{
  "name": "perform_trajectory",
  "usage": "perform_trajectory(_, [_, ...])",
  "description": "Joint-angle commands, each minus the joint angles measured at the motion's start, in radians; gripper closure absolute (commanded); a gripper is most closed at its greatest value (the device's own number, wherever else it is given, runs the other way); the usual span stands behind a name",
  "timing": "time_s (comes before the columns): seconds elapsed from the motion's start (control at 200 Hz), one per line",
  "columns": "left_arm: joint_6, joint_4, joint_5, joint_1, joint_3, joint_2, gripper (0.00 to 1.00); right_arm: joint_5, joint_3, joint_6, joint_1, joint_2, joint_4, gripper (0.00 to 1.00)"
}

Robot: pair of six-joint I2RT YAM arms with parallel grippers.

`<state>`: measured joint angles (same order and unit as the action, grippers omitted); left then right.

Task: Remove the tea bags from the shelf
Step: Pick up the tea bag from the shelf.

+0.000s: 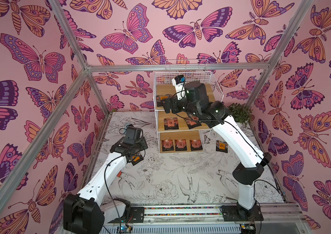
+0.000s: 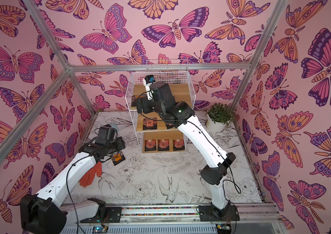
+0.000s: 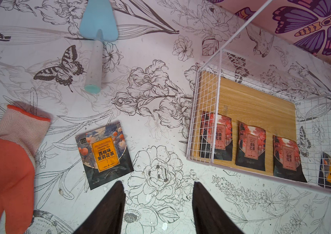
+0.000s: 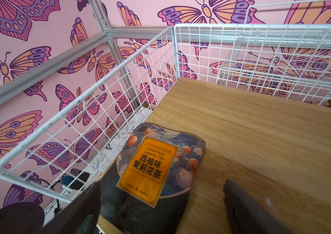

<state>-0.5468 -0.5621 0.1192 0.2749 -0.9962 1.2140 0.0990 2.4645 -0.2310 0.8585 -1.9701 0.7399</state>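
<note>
The shelf [image 1: 163, 89] stands at the back of the table. On its top board an orange-labelled tea bag [image 4: 156, 162] lies flat between the fingers of my right gripper [image 4: 162, 183], which is open, with bare wood between the bag and one finger. Two pink-labelled tea bags [image 1: 171, 124] lie on the middle tier and three [image 1: 180, 144] on the bottom tier. One orange-labelled tea bag [image 1: 221, 146] lies on the table right of the shelf. Another [image 3: 103, 154] lies on the table just ahead of my left gripper [image 3: 158, 194], which is open and empty above the table.
An orange glove [image 2: 90, 176] lies beside the left arm. A blue trowel [image 3: 97, 40] lies toward the back left. A white plant pot [image 2: 217, 121] stands right of the shelf. Wire basket sides [image 4: 91, 113] close in the top tier around my right gripper.
</note>
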Motion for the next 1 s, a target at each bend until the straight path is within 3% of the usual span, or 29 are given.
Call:
perform_trajectory(0.0, [0.017,0.012,0.005,-0.009,0.005,0.006,0.43,-0.036,-0.015,-0.015,-0.002,-0.042,0.021,0.03])
perform_trajectory(0.21, [0.018,0.010,0.007,-0.016,0.013,-0.009,0.43,-0.041,-0.016,0.001,0.010,-0.068,0.005,0.04])
perform_trajectory(0.661, [0.025,0.008,0.017,-0.046,0.055,-0.037,0.43,0.170,0.005,0.186,0.091,-0.123,0.081,0.06])
perform_trajectory(0.991, [0.029,0.006,0.014,-0.052,0.059,-0.042,0.43,0.180,-0.006,0.191,0.087,-0.115,0.110,0.21])
